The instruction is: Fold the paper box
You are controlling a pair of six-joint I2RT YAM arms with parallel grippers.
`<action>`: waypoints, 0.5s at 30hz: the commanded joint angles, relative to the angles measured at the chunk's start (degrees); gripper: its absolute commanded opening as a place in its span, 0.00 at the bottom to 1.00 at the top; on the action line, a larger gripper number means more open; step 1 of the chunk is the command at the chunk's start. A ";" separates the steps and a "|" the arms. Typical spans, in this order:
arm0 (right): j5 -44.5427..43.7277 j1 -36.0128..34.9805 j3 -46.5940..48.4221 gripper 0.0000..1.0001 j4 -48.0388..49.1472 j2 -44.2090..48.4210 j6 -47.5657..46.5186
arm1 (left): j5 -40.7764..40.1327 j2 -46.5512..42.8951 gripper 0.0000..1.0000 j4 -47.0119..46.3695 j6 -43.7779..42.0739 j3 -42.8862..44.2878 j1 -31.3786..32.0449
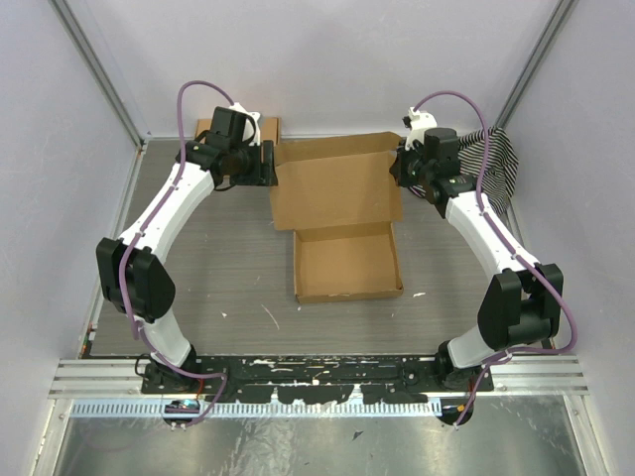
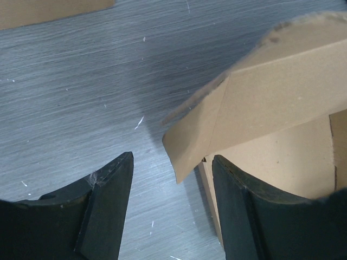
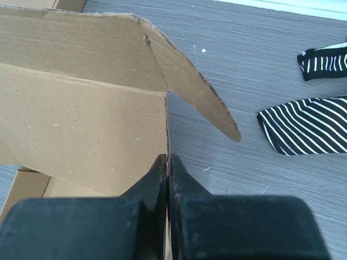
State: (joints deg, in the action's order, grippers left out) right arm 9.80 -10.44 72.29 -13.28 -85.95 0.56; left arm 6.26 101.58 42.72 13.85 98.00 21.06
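We judge the paper box (image 1: 337, 193) light but stiff (creases give); right gripper (image 3: 168, 160) pinches its edge, left gripper (image 2: 172, 160) gapes around a flap (image 2: 195, 135).

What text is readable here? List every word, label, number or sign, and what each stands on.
No text can be read in any view.
The paper box is plain brown cardboard with no print.
The striped cloth shows stripes only.

overhead looks down — wrist views share paper box (image 1: 337, 193).
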 commanded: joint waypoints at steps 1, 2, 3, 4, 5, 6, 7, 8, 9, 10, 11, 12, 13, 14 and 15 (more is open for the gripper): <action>2.10 -0.02 -0.13 0.01 4.05 3.51 -0.53 | -1.54 1.93 0.66 -4.22 -1.35 1.27 0.12; 2.31 -0.02 -0.16 0.01 4.03 3.46 -0.55 | -1.64 1.91 0.67 -5.40 -1.30 0.60 0.12; 2.54 0.00 -0.14 0.01 4.00 3.36 -0.56 | -1.58 1.82 0.66 -6.57 -1.21 -0.15 0.12; 2.78 0.01 -0.12 0.01 3.94 3.21 -0.56 | -1.19 1.74 0.66 -7.86 -0.98 -0.78 0.12; 2.89 0.03 -0.02 0.01 3.88 3.06 -0.49 | -0.56 1.65 0.66 -8.95 -0.71 -1.31 0.12; 3.12 0.01 0.08 0.01 3.80 2.95 -0.40 | 0.02 1.58 0.66 -9.94 -0.32 -1.77 0.20; 3.35 -0.01 0.27 0.01 3.58 2.76 -0.32 | 0.60 1.53 0.64 -10.72 0.07 -1.98 0.21; 3.38 0.05 0.41 0.01 3.36 2.54 -0.23 | 1.07 1.41 0.61 -11.22 0.75 -2.00 0.28; 3.39 0.05 0.68 0.01 2.96 2.36 -0.13 | 1.45 1.24 0.58 -11.70 1.12 -2.05 0.48; 3.38 0.00 1.04 0.01 2.52 2.17 -0.08 | 1.62 0.95 0.55 -12.08 1.30 -1.99 0.86; 3.38 -0.02 1.39 0.01 2.11 2.00 -0.04 | 1.58 0.76 0.52 -12.39 1.20 -1.86 1.23; 3.42 -0.02 1.62 0.01 1.73 1.89 -0.04 | 1.61 0.73 0.49 -12.31 0.87 -1.63 1.73; 3.40 -0.02 2.04 0.01 1.38 1.78 -0.08 | 1.52 1.00 0.46 -11.76 0.44 -0.93 2.28; 3.36 0.00 2.47 0.01 0.95 1.64 -0.04 | 1.37 1.45 0.41 -10.48 -0.20 0.18 2.77; 3.29 -0.01 2.82 0.01 0.52 1.46 0.01 | 1.17 2.14 0.37 -8.75 -0.90 1.67 3.29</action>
State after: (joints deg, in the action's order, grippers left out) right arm 12.03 -10.44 72.10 -13.54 -85.73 0.51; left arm 6.61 103.57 33.69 14.37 96.60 22.33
